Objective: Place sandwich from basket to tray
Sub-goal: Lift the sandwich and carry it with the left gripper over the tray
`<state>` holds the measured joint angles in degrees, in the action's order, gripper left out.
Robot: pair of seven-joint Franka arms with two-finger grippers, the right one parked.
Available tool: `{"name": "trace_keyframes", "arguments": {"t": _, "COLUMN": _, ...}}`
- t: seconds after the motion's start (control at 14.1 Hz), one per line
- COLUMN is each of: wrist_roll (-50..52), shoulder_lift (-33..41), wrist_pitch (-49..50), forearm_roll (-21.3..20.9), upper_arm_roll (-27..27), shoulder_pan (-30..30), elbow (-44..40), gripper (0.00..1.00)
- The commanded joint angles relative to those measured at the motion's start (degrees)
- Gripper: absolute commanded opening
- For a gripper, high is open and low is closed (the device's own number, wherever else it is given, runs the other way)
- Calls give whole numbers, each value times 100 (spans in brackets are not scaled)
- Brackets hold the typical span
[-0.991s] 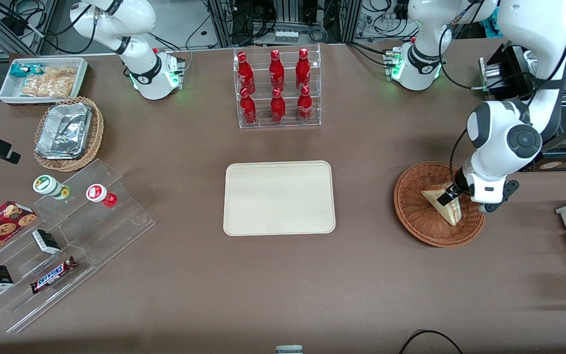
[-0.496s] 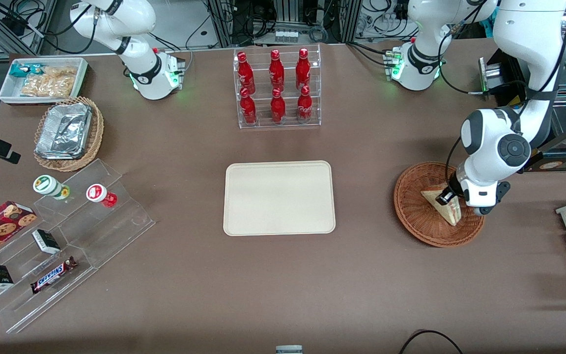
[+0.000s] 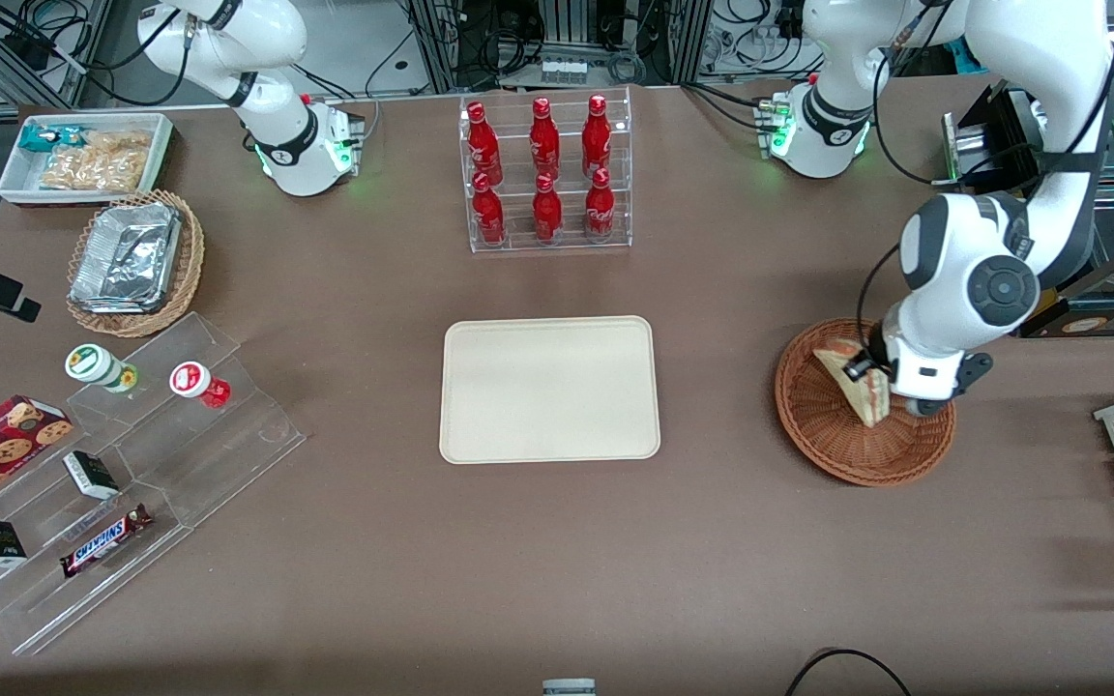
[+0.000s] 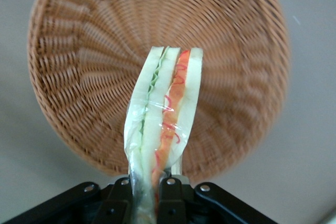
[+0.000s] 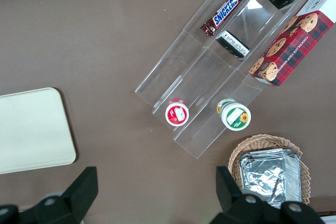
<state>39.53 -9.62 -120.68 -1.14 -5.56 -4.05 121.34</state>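
The cream tray (image 3: 549,389) waits bare at mid-table. Over the wicker basket (image 3: 833,440), my gripper (image 3: 857,365) pinches the wrapped sandwich (image 4: 164,124) by its bread faces; I should lift clear of the rim, then carry level.

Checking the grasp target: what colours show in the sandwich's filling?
Green, red and orange in the sandwich; left wrist view.

**Our left arm, pincer clamped**

We see our left arm reach down from its base at the working arm's end of the tabletop, elbow high, wrist bent downward. Our pincer (image 3: 868,375) hangs above the basket (image 3: 823,435), its two black fingers (image 4: 118,203) pressed flat on either face of the sandwich (image 4: 165,114), which stands upright on edge between them, lifted off the weave.
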Motion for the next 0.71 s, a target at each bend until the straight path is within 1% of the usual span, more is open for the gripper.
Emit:
{"name": "trace_keyframes", "arguments": {"t": 0.0, "wrist_roll": -742, "shoulder_lift": -127, "wrist_pitch": 597, "forearm_roll": -53, "upper_arm_roll": -111, "shoulder_pan": -350, "elbow": -600, "gripper": 2}}
{"name": "trace_keyframes", "arguments": {"t": 0.07, "wrist_roll": -910, "shoulder_lift": -224, "wrist_pitch": 668, "forearm_roll": -53, "upper_arm_roll": -112, "shoulder_pan": -499, "elbow": -794, "gripper": 2}}
{"name": "trace_keyframes", "arguments": {"t": 0.21, "wrist_roll": -929, "shoulder_lift": -435, "wrist_pitch": 887, "forearm_roll": -44, "upper_arm_roll": -112, "shoulder_pan": -850, "elbow": -1268, "gripper": 4}}
{"name": "trace_keyframes", "arguments": {"t": 0.35, "wrist_roll": -851, "shoulder_lift": -707, "wrist_pitch": 1098, "forearm_roll": 0, "upper_arm_roll": -121, "shoulder_pan": -1184, "elbow": -1638, "gripper": 1}}
{"name": "trace_keyframes", "arguments": {"t": 0.5, "wrist_roll": -606, "shoulder_lift": -962, "wrist_pitch": 1082, "forearm_roll": 17, "upper_arm_roll": -121, "shoulder_pan": -1589, "elbow": -1902, "gripper": 0}}
{"name": "trace_keyframes", "arguments": {"t": 0.64, "wrist_roll": -228, "shoulder_lift": -1409, "wrist_pitch": 1081, "forearm_roll": 18, "upper_arm_roll": -130, "shoulder_pan": -1879, "elbow": -2402, "gripper": 0}}
